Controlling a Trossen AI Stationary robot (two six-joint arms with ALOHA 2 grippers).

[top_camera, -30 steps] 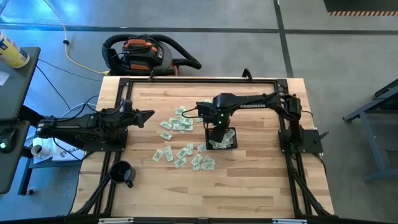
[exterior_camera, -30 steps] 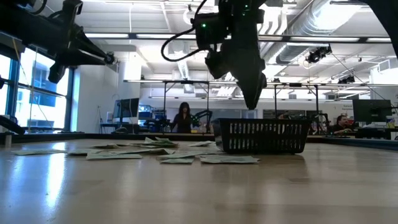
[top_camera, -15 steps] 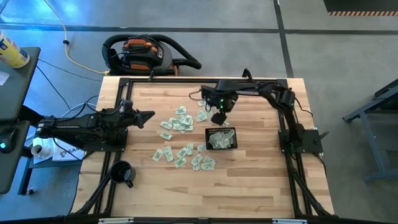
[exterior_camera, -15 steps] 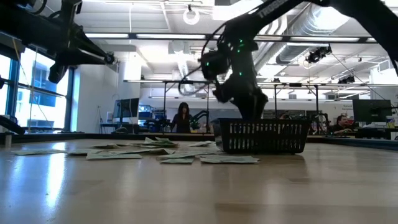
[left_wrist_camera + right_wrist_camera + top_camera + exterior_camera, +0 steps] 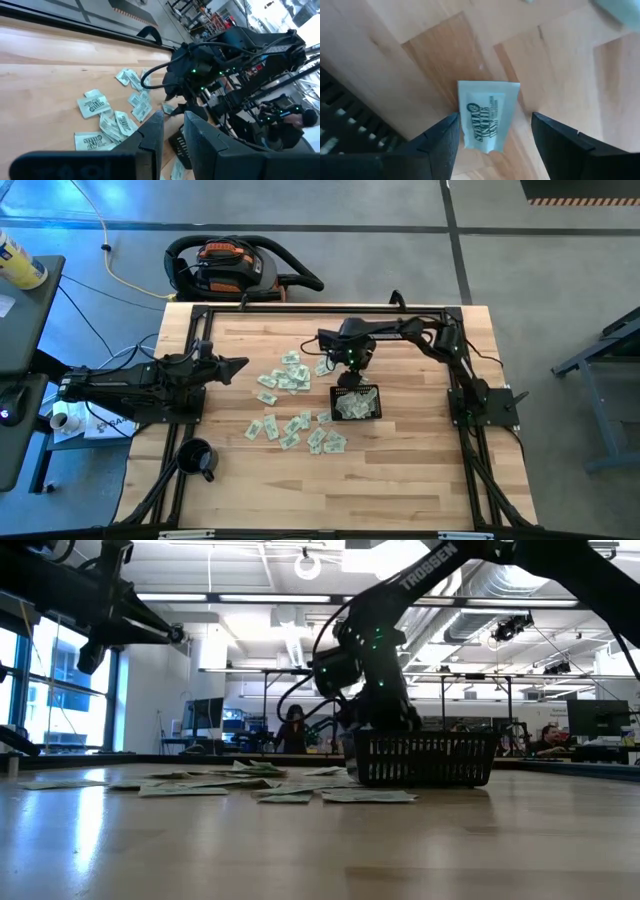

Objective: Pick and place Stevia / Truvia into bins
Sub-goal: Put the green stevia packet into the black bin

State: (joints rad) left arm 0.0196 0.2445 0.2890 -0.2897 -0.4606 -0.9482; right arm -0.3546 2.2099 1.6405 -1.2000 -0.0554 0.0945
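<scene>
The right gripper (image 5: 490, 131) is held low just off the 12 o'clock wall of the small black mesh basket (image 5: 357, 403), fingers (image 5: 437, 145) spread apart around one pale green paper sachet (image 5: 486, 121) lying flat on the wooden desk (image 5: 420, 470). The left gripper (image 5: 171, 132), fingers slightly apart and empty, is parked at 9 o'clock.

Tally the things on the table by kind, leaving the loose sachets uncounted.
Basket: 1
Mug: 1
Robot arms: 2, the left arm waiting at the table's left edge, the right gripper low beside the basket, jaws open over one sachet
Total: 4
</scene>
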